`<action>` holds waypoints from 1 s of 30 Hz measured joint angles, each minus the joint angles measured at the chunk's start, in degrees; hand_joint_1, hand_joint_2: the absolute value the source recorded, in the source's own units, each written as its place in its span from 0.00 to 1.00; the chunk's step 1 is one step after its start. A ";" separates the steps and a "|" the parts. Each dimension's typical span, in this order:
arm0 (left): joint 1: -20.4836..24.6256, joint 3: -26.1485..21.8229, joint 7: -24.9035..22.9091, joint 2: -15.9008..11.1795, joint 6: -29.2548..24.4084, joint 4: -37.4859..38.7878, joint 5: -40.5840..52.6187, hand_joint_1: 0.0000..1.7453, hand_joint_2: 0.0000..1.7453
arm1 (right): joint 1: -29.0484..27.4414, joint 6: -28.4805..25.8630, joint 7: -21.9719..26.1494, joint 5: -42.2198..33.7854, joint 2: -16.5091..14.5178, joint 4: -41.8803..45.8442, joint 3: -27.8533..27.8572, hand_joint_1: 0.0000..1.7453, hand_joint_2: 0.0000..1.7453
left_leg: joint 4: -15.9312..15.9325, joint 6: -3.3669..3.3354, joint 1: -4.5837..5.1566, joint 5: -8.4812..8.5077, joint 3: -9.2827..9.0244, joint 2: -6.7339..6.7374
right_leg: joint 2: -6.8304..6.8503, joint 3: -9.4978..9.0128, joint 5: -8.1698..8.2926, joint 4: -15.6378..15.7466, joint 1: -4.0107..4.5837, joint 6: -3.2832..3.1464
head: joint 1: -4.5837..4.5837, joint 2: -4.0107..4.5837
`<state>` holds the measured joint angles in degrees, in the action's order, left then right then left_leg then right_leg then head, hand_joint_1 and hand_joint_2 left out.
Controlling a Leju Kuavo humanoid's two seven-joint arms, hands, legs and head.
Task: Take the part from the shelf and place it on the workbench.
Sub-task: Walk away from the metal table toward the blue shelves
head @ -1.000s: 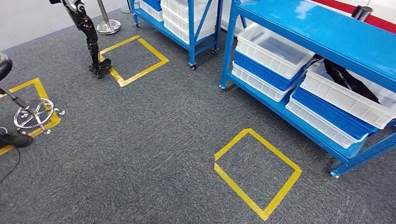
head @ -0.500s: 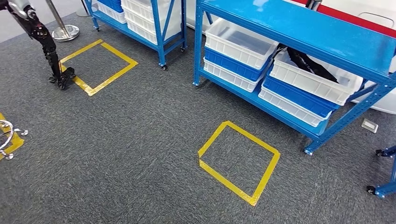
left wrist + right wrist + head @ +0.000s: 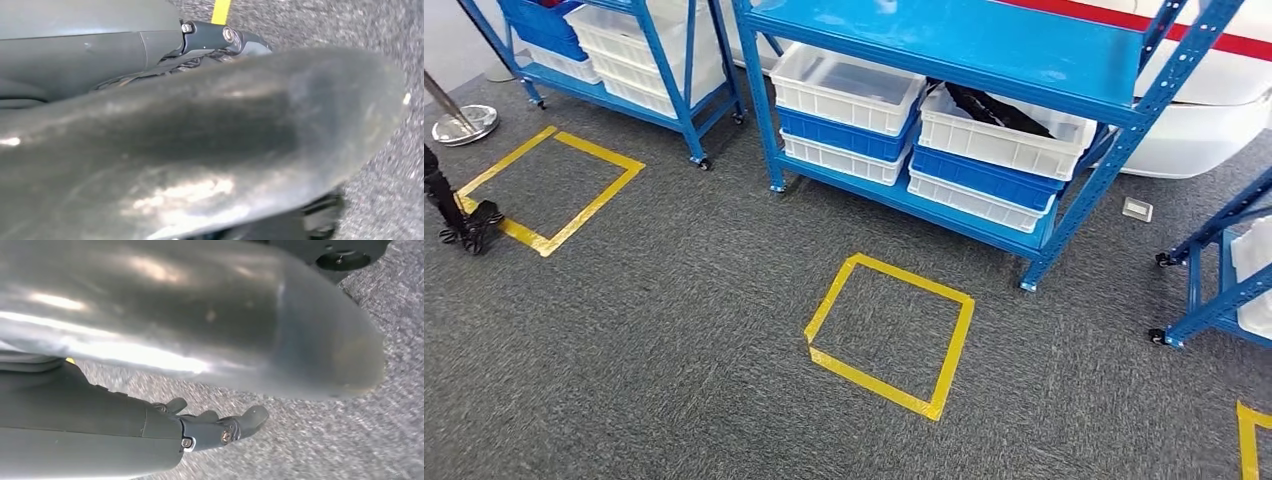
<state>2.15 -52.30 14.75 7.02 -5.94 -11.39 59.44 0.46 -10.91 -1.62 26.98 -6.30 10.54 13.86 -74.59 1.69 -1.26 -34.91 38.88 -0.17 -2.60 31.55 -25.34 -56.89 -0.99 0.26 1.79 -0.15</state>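
Hands at rest, both arms hanging low

Right hand (image 3: 220, 427) held nothing, fingers loosely extended; left hand (image 3: 220, 40) fingers largely hidden, state undeterminable.

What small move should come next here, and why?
Probably keep turning right on the spot to face the blue shelf: the black part lies in the upper white bin, far off, and the right hand hangs by the carpet.

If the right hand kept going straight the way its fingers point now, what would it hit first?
Most likely the grey carpet. In the right wrist view the right hand hangs empty with its fingers extended over bare floor; nothing else appears in that line, though depth is unclear.
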 joint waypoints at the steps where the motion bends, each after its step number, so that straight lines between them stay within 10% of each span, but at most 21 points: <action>1: -0.06 0.00 0.00 0.00 -0.02 0.00 0.02 0.00 0.00 | -0.05 0.00 -0.01 -0.01 0.00 0.00 0.00 0.00 0.00 | 1.48 -0.02 -0.05 1.69 -0.35 -0.12 | -0.93 -0.16 -0.06 -0.02 0.01 0.02 | 0.01 0.00; 4: -0.09 -0.01 0.01 -0.02 -0.14 -0.01 0.17 0.00 0.00 | -0.05 0.01 0.00 0.01 -0.05 0.00 0.01 0.00 0.00 | 12.29 -0.16 -0.49 7.79 -4.82 -2.62 | -3.38 -0.49 -0.44 -0.28 0.09 0.51 | 0.02 0.00; 8: 0.28 -0.01 0.08 0.02 -0.53 -0.04 0.38 0.00 0.00 | -0.18 0.02 -0.01 0.05 -0.02 -0.01 0.04 0.00 0.00 | 15.72 -1.23 -0.22 8.63 -6.15 -2.80 | -5.05 0.55 -0.61 -0.19 0.08 1.86 | -0.01 0.00; 12: 0.20 -0.03 0.49 0.11 -0.78 -0.11 0.40 0.00 0.00 | -0.11 0.02 -0.03 0.27 0.05 -0.02 0.16 0.00 0.00 | 16.31 -2.79 -0.23 8.88 -6.30 -0.12 | 0.44 5.04 -4.58 -8.37 0.33 1.80 | -0.34 0.00; 15: 0.07 -0.03 0.54 0.14 -0.79 -0.10 0.42 0.00 0.00 | -0.04 0.02 -0.03 0.41 0.04 -0.02 0.29 0.00 0.00 | 16.30 -2.98 -0.02 8.62 -6.32 2.38 | 2.02 10.03 -7.54 -17.43 0.07 2.16 | -0.45 0.00; 19: 0.16 -0.03 0.59 0.28 -0.81 -0.11 0.43 0.00 0.00 | -0.05 -0.03 0.23 0.66 0.20 -0.01 0.51 0.00 0.00 | 16.28 -2.25 0.04 8.10 -6.85 4.48 | 4.02 3.31 -2.32 -4.67 0.04 3.88 | -0.49 0.00; 25: 0.46 -0.13 1.46 0.31 -1.36 -0.14 0.43 0.00 0.00 | -0.29 -1.02 1.14 2.08 0.24 0.00 0.57 0.00 0.00 | 15.40 -0.15 0.04 6.64 -7.67 4.27 | 3.94 0.76 -0.23 -0.30 0.07 1.20 | -0.22 0.00; 30: 0.03 -0.24 1.82 0.28 -1.73 -0.14 0.43 0.00 0.00 | -0.08 -1.09 1.19 2.41 0.09 0.00 0.57 0.00 0.00 | 1.07 0.23 -0.11 -0.09 -0.71 0.21 | 2.58 0.08 -0.26 -0.14 0.04 -0.02 | 0.20 0.00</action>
<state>2.18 -52.54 16.57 7.30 -7.67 -11.53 59.87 0.38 -11.99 -0.44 29.39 -6.21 10.54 14.43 -73.52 1.93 -1.38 -35.00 38.18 0.04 -0.03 31.62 -25.60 -57.03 -0.95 0.23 1.98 -0.15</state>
